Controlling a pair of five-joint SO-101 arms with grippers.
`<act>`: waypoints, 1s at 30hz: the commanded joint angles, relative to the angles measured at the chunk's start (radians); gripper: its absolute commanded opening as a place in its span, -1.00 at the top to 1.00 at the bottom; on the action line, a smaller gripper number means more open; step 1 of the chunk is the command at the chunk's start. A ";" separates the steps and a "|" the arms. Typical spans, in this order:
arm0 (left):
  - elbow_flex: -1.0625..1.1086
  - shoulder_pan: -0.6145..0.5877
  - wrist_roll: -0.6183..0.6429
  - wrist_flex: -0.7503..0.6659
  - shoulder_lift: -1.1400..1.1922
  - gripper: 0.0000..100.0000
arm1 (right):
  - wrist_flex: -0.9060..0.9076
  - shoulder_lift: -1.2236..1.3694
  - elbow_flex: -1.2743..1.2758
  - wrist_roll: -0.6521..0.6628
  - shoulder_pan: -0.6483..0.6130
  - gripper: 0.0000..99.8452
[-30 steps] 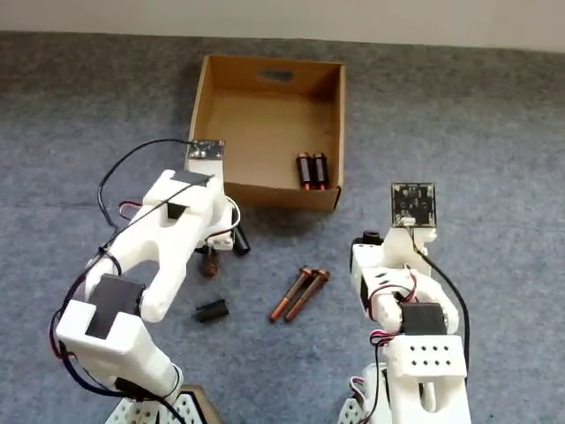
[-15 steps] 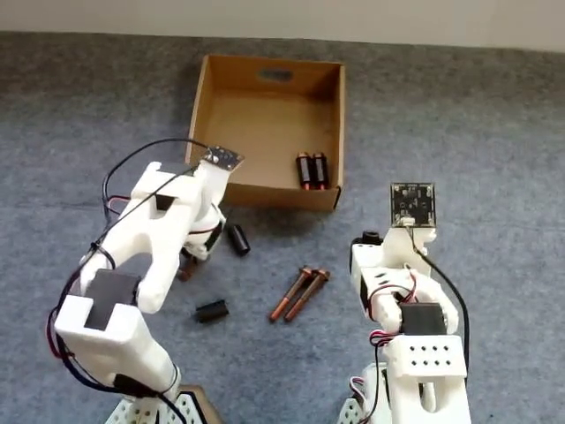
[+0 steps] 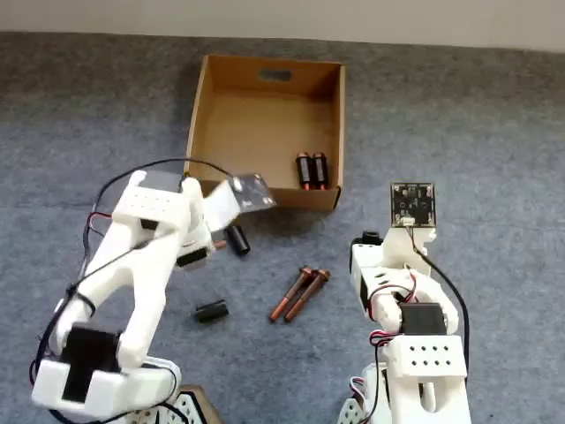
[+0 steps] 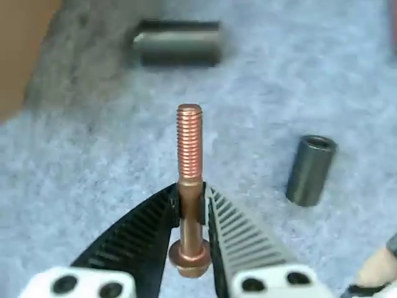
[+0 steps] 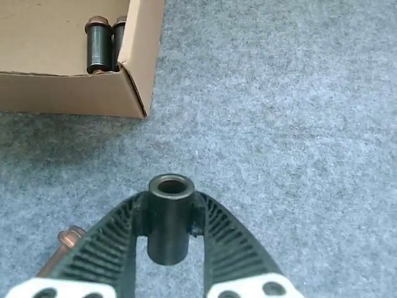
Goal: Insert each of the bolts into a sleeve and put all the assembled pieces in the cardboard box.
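My left gripper (image 4: 191,189) is shut on a copper bolt (image 4: 189,146), gripping its shank just above the head, threaded end pointing away. Beyond it two dark sleeves lie on the carpet, one on its side (image 4: 178,42) and one nearer (image 4: 310,169). In the high view the left arm (image 3: 150,238) stands just in front of the cardboard box (image 3: 201,106), next to a sleeve (image 3: 237,239). My right gripper (image 5: 169,205) is shut on an upright black sleeve (image 5: 169,226), bore facing up. Two assembled pieces (image 3: 310,170) lie in the box's near right corner.
Two loose bolts (image 3: 300,293) lie side by side on the grey carpet between the arms. A second sleeve (image 3: 211,310) lies in front of the left arm. The box's near wall (image 5: 68,93) stands just beyond the right gripper.
The left arm has risen and turned its wrist to the right, carrying the bolt off the carpet. The right arm has kept still with its sleeve.
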 commanded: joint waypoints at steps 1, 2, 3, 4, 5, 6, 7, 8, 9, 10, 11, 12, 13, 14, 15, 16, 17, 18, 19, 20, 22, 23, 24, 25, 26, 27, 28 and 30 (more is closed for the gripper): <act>0.048 0.062 -0.100 -0.026 -0.065 0.98 | -0.022 -0.019 -0.002 -0.009 0.013 0.99; 0.070 0.073 -0.110 -0.049 -0.058 0.98 | -0.021 -0.019 -0.002 -0.009 0.013 0.99; 0.091 0.082 -0.112 -0.077 -0.047 0.98 | -0.021 -0.019 -0.002 -0.009 0.013 0.99; 0.105 0.093 -0.110 -0.107 -0.033 0.97 | -0.021 -0.019 -0.002 -0.009 0.013 0.99; 0.116 0.102 -0.109 -0.132 -0.019 0.94 | -0.021 -0.019 -0.002 -0.009 0.013 0.99; 0.119 0.110 -0.109 -0.150 -0.004 0.89 | -0.021 -0.019 -0.002 -0.009 0.013 0.99; 0.120 0.116 -0.107 -0.161 0.010 0.83 | -0.021 -0.019 -0.002 -0.009 0.013 0.99; 0.120 0.120 -0.107 -0.167 0.022 0.77 | -0.021 -0.019 -0.002 -0.009 0.013 0.99; 0.119 0.122 -0.107 -0.169 0.030 0.69 | -0.019 -0.019 -0.002 -0.009 0.013 0.99; 0.119 0.122 -0.107 -0.169 0.035 0.62 | -0.019 -0.019 -0.002 -0.009 0.013 0.99; 0.117 0.116 -0.107 -0.169 0.038 0.56 | -0.019 -0.019 -0.002 -0.009 0.013 0.99; 0.114 0.111 -0.107 -0.169 0.036 0.51 | -0.019 -0.019 -0.002 -0.009 0.013 0.99; 0.104 0.107 -0.107 -0.163 0.036 0.47 | -0.019 -0.019 -0.002 -0.009 0.013 0.99; 0.090 0.096 -0.107 -0.163 0.035 0.47 | -0.019 -0.019 -0.002 -0.009 0.013 0.99; 0.077 0.088 -0.107 -0.163 0.028 0.48 | -0.019 -0.019 -0.002 -0.009 0.012 0.99; 0.067 0.079 -0.107 -0.161 0.022 0.49 | -0.019 -0.019 -0.002 -0.009 0.012 0.99; 0.058 0.070 -0.104 -0.161 0.010 0.51 | -0.019 -0.019 -0.002 -0.009 0.012 0.99; 0.048 0.061 -0.084 -0.161 -0.007 0.52 | -0.019 -0.019 -0.002 -0.009 0.012 0.99; 0.042 0.056 -0.055 -0.153 -0.027 0.53 | -0.019 -0.019 -0.002 -0.009 0.012 0.99; 0.036 0.058 -0.025 -0.140 -0.051 0.54 | -0.019 -0.019 -0.002 -0.009 0.012 0.99; 0.025 0.062 0.054 -0.109 -0.102 0.54 | -0.019 -0.019 -0.002 -0.009 0.012 0.99; 0.025 0.064 0.107 -0.095 -0.128 0.54 | -0.019 -0.019 -0.002 -0.009 0.012 0.99; 0.027 0.059 0.172 -0.084 -0.150 0.54 | -0.019 -0.019 -0.002 -0.009 0.012 0.99; 0.027 0.058 0.241 -0.078 -0.165 0.54 | -0.019 -0.019 -0.002 -0.009 0.012 0.99; 0.033 0.050 0.318 -0.083 -0.176 0.54 | -0.019 -0.019 -0.002 -0.009 0.012 0.99; 0.048 0.031 0.410 -0.086 -0.177 0.54 | -0.019 -0.019 -0.002 -0.009 0.012 0.99; 0.065 0.016 0.506 -0.086 -0.177 0.54 | -0.019 -0.019 -0.002 -0.009 0.012 0.99; 0.099 -0.012 0.686 -0.091 -0.176 0.54 | -0.019 -0.019 -0.002 -0.009 0.012 0.99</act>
